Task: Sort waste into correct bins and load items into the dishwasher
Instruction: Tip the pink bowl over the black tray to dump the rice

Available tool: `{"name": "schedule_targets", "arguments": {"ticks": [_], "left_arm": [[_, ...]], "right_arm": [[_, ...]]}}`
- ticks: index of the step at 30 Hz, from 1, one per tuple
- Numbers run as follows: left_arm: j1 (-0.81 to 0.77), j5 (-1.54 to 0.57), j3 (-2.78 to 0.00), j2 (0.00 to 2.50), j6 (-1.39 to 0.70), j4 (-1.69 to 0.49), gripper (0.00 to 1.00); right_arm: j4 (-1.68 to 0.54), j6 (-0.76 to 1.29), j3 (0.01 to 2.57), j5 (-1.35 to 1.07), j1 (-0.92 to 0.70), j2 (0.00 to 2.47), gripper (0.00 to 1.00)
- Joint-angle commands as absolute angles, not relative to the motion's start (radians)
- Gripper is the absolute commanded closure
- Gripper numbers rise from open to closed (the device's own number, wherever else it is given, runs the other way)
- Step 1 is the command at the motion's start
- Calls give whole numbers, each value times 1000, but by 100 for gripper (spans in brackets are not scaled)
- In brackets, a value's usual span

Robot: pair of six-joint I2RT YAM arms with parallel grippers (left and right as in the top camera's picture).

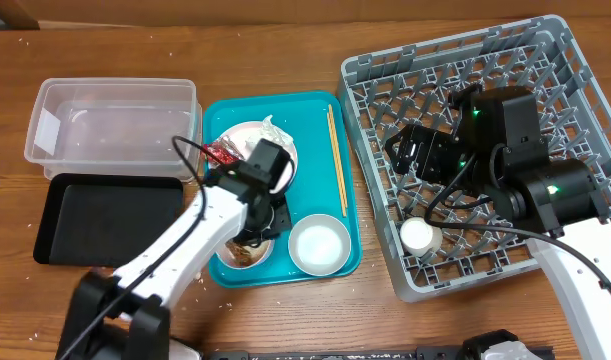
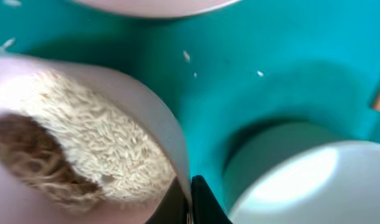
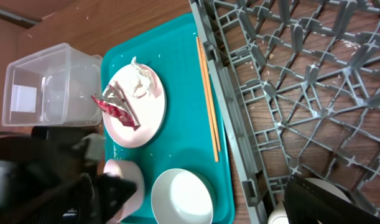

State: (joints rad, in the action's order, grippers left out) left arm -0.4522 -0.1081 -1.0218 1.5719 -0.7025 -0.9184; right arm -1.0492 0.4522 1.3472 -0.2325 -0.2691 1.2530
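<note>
My left gripper [image 1: 258, 226] [image 2: 190, 200] is shut on the rim of a small white dish [image 1: 243, 254] [image 2: 84, 149] that holds rice grains and brown scraps, on the teal tray [image 1: 315, 130]. Beside the dish stands an empty white bowl [image 1: 318, 243] [image 2: 314, 180] [image 3: 182, 198]. A large plate [image 1: 247, 134] [image 3: 140, 118] carries a white tissue [image 1: 275, 130] [image 3: 140, 81] and a red foil wrapper [image 1: 222, 153] [image 3: 115, 104]. Chopsticks [image 1: 335, 160] [image 3: 208, 99] lie along the tray's right side. My right gripper [image 1: 405, 150] [image 3: 212, 186] is open and empty over the grey rack [image 1: 370, 160] [image 3: 289, 93]. A white cup [image 1: 420, 236] [image 3: 280, 215] lies in the rack.
A clear tub [image 1: 115, 120] [image 3: 40, 93] stands at the back left, with a black tray [image 1: 105, 220] in front of it. A few white grains are scattered on the wooden table at the left. The rack fills the right side.
</note>
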Motion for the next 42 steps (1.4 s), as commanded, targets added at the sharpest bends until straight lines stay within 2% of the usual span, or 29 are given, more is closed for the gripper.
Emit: {"name": "schedule_targets", "arguments": {"ticks": [1, 3, 8, 10, 15, 19, 25, 31, 33, 35, 37, 39, 40, 42], "left_arm": [[-323, -296, -1132, 1459, -582, -1015, 96], [-132, -433, -1180, 1390, -437, -1084, 96], [210, -659, -1188, 1401, -193, -1162, 96], [373, -783, -1188, 1454, -52, -1206, 96], [612, -1024, -1188, 1652, 221, -1329, 96], [728, -1194, -1188, 1804, 386, -1442, 96], [872, -1314, -1188, 1951, 420, -1466, 96], [898, -1336, -1188, 1963, 419, -1494, 96], [898, -1380, -1189, 1963, 483, -1504, 95], [896, -1349, -1189, 1964, 370, -1452, 96], [890, -1407, -1189, 1963, 496, -1536, 96], [889, -1393, -1189, 1963, 495, -1566, 96], [889, -1361, -1189, 1962, 539, -1695, 96], [888, -1407, -1189, 1945, 612, -1647, 96]], "right_arm": [[-1048, 457, 1362, -241, -269, 1253, 0], [-1047, 457, 1362, -241, -269, 1253, 0], [-1047, 457, 1362, -241, -269, 1253, 0], [-1047, 457, 1362, -241, -269, 1253, 0], [-1049, 458, 1362, -242, -269, 1253, 0], [-1050, 458, 1362, -242, -269, 1253, 0], [-1052, 458, 1362, -247, -269, 1253, 0], [-1052, 458, 1362, -249, -269, 1253, 0], [-1053, 458, 1362, -250, -269, 1253, 0], [-1052, 459, 1362, -250, -269, 1253, 0], [-1054, 458, 1362, -250, -269, 1253, 0], [-1055, 458, 1362, -250, -269, 1253, 0], [-1056, 458, 1362, -250, -269, 1253, 0], [-1056, 458, 1362, -250, -269, 1253, 0]]}}
